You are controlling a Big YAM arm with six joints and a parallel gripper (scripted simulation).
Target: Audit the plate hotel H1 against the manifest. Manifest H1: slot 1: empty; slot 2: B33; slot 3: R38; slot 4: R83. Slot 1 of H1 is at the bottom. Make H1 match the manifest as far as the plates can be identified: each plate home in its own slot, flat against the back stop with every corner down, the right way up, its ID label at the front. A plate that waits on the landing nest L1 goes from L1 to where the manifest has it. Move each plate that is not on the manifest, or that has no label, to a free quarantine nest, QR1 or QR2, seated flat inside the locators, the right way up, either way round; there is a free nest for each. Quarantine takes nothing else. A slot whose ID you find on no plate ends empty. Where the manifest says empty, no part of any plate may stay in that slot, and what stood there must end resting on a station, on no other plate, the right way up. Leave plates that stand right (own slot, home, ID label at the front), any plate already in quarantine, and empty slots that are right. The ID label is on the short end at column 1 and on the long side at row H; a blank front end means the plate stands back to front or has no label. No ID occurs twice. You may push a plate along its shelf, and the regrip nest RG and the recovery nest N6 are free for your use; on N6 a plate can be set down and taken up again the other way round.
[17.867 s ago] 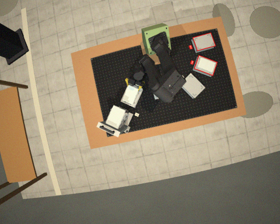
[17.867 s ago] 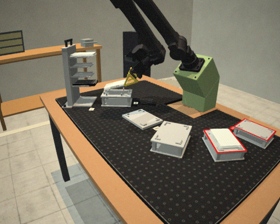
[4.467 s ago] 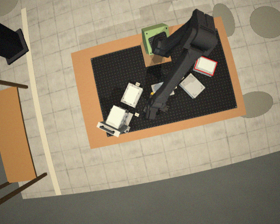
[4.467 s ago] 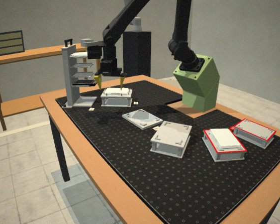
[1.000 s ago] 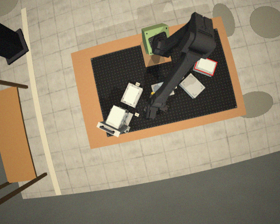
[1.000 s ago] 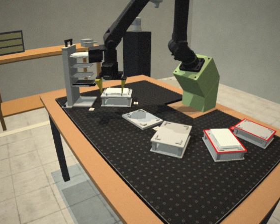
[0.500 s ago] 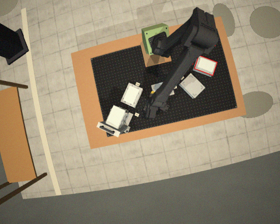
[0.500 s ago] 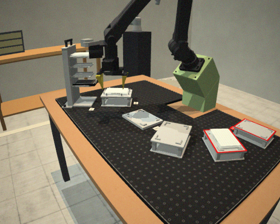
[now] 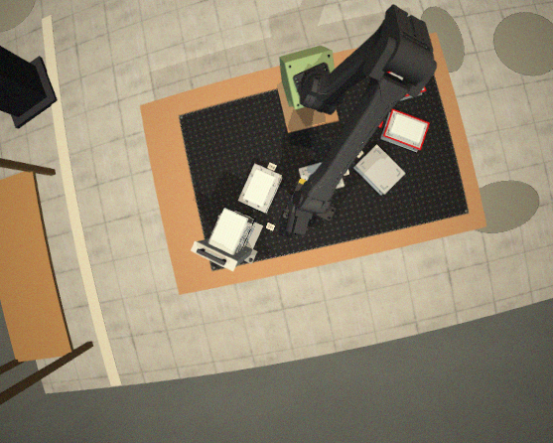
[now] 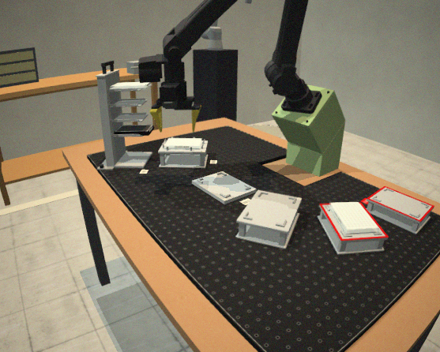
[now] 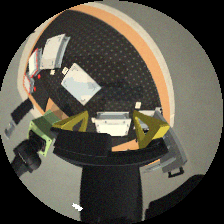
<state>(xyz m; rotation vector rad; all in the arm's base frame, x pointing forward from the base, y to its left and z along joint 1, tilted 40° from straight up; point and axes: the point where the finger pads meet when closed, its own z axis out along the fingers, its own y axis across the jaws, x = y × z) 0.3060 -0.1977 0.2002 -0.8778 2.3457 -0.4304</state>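
The black parallel gripper with yellow fingertips (image 10: 176, 117) hangs with its jaws spread as wide as they go and nothing between them, tips pointing down. It sits above the black perforated mat, just in front of and above the grey raised landing nest (image 10: 182, 158), which carries a white multiwell plate (image 10: 183, 143) lying flat. In the wrist view that plate (image 11: 113, 121) shows directly between the two yellow fingertips, its long axis running across the gap from one to the other, so the jaws appear to straddle its length rather than its width; I judge the wrist would need turning, or the grasp would take the short ends. Just to the side, toward the table's far left corner as the exterior camera sees it, stands the grey four-shelf plate hotel (image 10: 104, 118), open front facing the gripper, with a dark plate (image 10: 134, 129) on its lowest shelf and pale plates above. No labels are legible. Toward the opposite end, two red-rimmed quarantine nests (image 10: 400, 207) sit well apart from the gripper; one holds a white plate (image 10: 355, 218).
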